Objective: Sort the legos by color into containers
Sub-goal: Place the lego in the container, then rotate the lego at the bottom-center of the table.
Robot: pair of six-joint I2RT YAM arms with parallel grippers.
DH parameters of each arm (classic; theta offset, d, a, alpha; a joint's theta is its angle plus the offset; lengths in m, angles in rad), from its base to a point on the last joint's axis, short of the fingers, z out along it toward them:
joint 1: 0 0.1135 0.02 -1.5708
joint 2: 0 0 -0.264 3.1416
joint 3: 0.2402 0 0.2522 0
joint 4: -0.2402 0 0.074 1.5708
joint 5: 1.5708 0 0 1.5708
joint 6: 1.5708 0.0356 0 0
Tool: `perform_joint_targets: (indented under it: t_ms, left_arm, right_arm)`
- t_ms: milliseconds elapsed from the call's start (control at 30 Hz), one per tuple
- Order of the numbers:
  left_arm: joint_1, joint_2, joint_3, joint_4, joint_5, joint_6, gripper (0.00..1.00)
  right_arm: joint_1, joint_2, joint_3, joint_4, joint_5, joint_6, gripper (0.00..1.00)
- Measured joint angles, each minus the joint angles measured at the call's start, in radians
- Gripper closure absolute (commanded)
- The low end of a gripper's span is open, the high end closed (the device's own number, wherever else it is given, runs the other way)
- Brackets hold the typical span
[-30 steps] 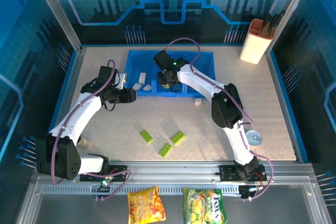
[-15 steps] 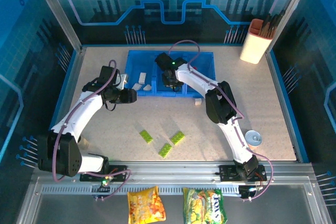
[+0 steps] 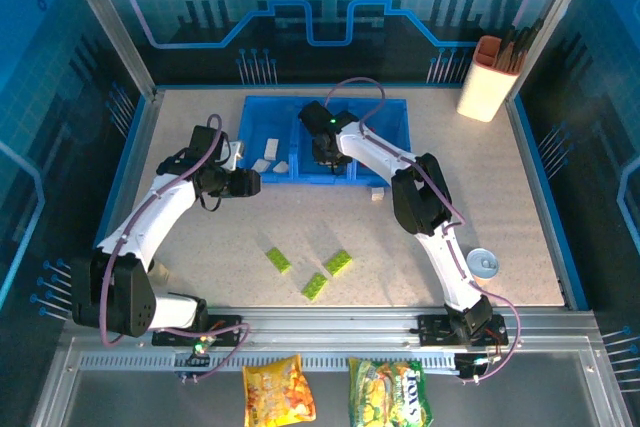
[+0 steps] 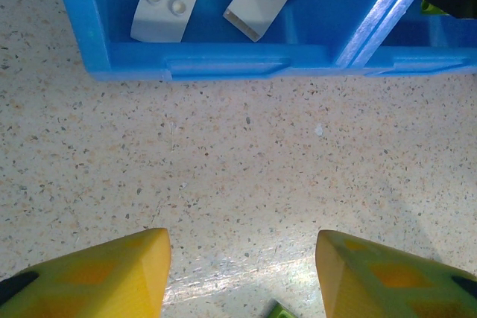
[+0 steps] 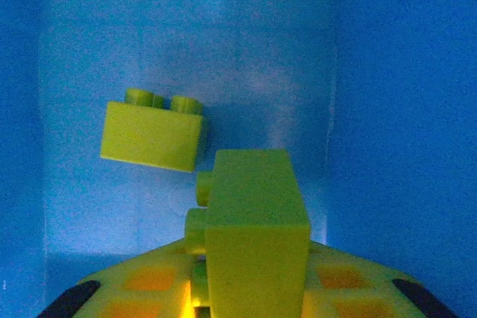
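The blue three-compartment tray (image 3: 392,123) stands at the back of the table. My right gripper (image 3: 330,155) reaches down into its middle compartment, shut on a lime green lego (image 5: 253,221). Another green lego (image 5: 153,132) lies on the compartment floor just beyond it. Three white legos (image 4: 168,4) (image 4: 256,4) lie in the left compartment. My left gripper (image 4: 242,273) hovers open over bare table just in front of the tray wall (image 4: 223,61), nothing between its fingers. Three green legos (image 3: 278,260) (image 3: 338,263) (image 3: 314,285) and one white lego (image 3: 377,193) lie on the table.
A white-and-orange cup of utensils (image 3: 490,75) stands at the back right. A small round metal disc (image 3: 483,263) lies near the right arm. Two snack bags (image 3: 278,390) (image 3: 390,392) sit below the front rail.
My right gripper has shifted slightly to the right inside the middle compartment, still with the green lego. The left arm has not moved.
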Motion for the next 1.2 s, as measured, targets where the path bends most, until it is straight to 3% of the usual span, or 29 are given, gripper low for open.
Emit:
perform_joint_targets:
  t_ms: [467,833,1200]
  left_arm:
    - [0.000,0.000,0.002,-0.001,0.000,0.000,0.44]
    - [-0.008,0.017,0.002,-0.017,-0.003,-0.001,0.43]
    - [-0.208,0.077,0.051,-0.119,-0.117,-0.072,0.37]
  right_arm:
    - [0.002,-0.072,-0.084,0.043,0.000,-0.005,0.59]
    - [0.064,-0.315,-0.219,0.055,0.010,-0.033,0.59]
    - [0.119,-0.605,-0.566,0.110,-0.015,-0.031,0.59]
